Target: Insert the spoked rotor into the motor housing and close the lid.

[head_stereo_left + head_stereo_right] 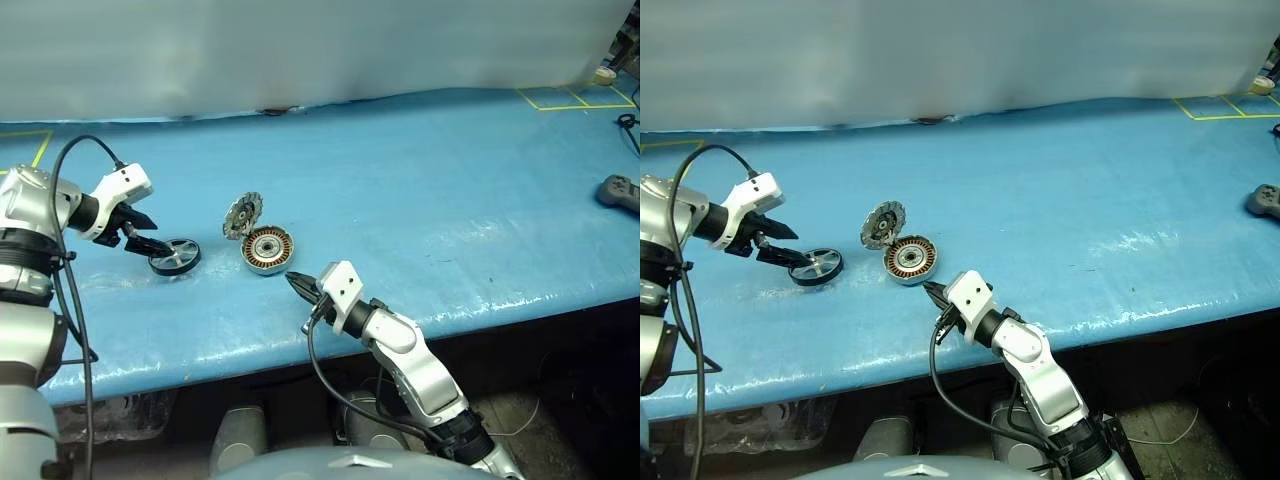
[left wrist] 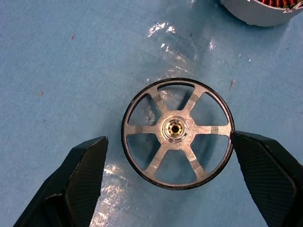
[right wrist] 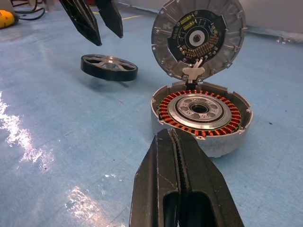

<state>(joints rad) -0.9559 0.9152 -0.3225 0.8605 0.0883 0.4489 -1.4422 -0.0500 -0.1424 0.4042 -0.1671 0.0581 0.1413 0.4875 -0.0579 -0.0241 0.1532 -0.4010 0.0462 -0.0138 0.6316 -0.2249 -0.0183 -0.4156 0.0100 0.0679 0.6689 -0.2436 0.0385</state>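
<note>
Spoked rotor (image 2: 178,133) flat near table's (image 1: 480,180) front edge, between spread left gripper (image 2: 170,165) fingers, one seemingly touching. Right gripper (image 3: 177,156) pinched together, empty, beside open-lidded motor housing (image 3: 201,120).

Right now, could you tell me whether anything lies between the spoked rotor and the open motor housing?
Nothing visible does. The spoked rotor lies flat on bare blue table beside the motor housing, whose lid stands hinged up at the far rim, leaving the windings uncovered.

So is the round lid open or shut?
Open. The lid stands up on its hinge, and the copper windings inside the motor housing show.
</note>
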